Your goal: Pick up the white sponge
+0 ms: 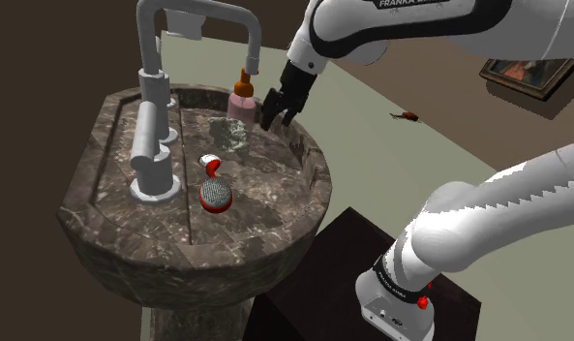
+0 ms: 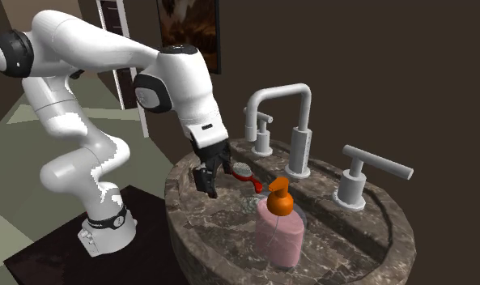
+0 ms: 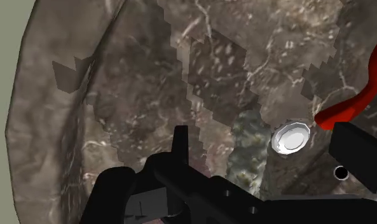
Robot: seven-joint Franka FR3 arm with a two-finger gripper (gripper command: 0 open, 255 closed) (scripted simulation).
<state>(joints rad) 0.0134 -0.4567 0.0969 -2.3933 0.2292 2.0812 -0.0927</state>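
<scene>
The black gripper (image 1: 274, 116) hangs low over the dark marbled sink (image 1: 101, 208), its two fingers spread apart and clasping nothing. The sponge (image 1: 229, 134), drawn mottled grey rather than white, lies in the basin just beside the fingertips, between the pink soap bottle (image 1: 242, 99) and the red-handled brush (image 1: 214, 192). In the wrist view it sits next to the silver drain (image 3: 290, 137), seemingly in line with the gap between the fingers and touching neither.
</scene>
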